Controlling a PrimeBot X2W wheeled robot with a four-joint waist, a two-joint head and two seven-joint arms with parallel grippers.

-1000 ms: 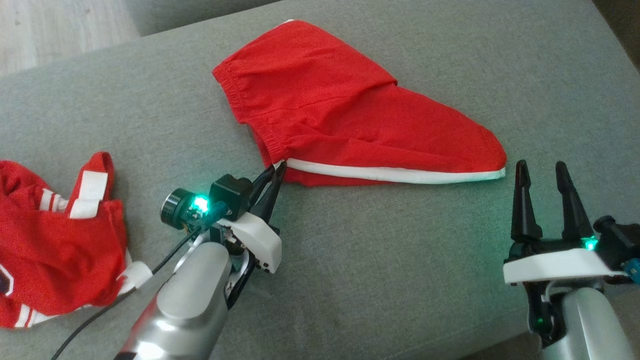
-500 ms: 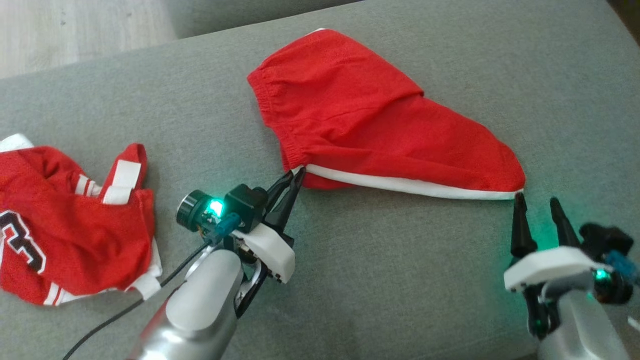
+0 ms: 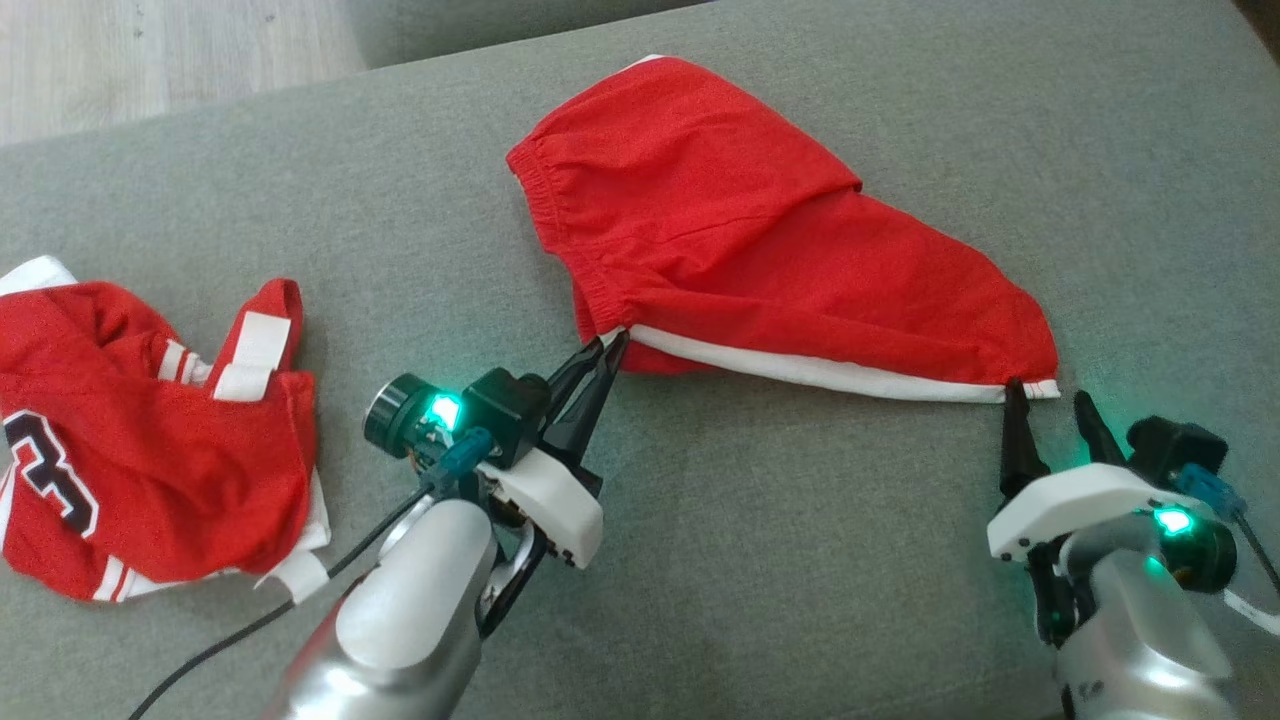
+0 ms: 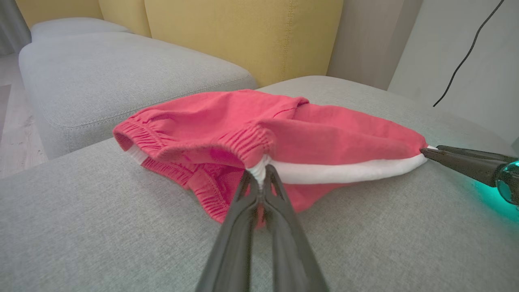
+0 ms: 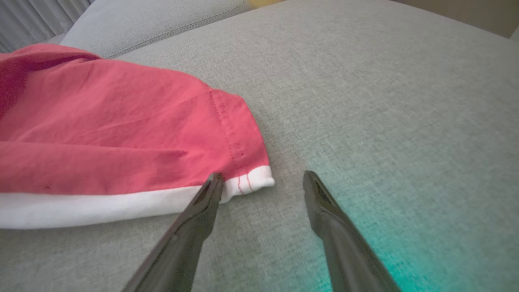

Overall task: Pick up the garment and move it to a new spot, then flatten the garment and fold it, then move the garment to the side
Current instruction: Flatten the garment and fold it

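Nearer now than a second ago for the right gripper (image 3: 1047,392): fingers spread wide, one tip touching the white-trimmed corner of the red fabric shorts (image 3: 760,250), the other just beside it over bare cushion. Pinching the white trim below the elastic waistband with the left gripper (image 3: 608,342), fingers pressed together on it. Lying spread across the grey woven sofa cushion (image 3: 800,560), well apart from the crumpled red-and-white jersey (image 3: 150,450) at the left.
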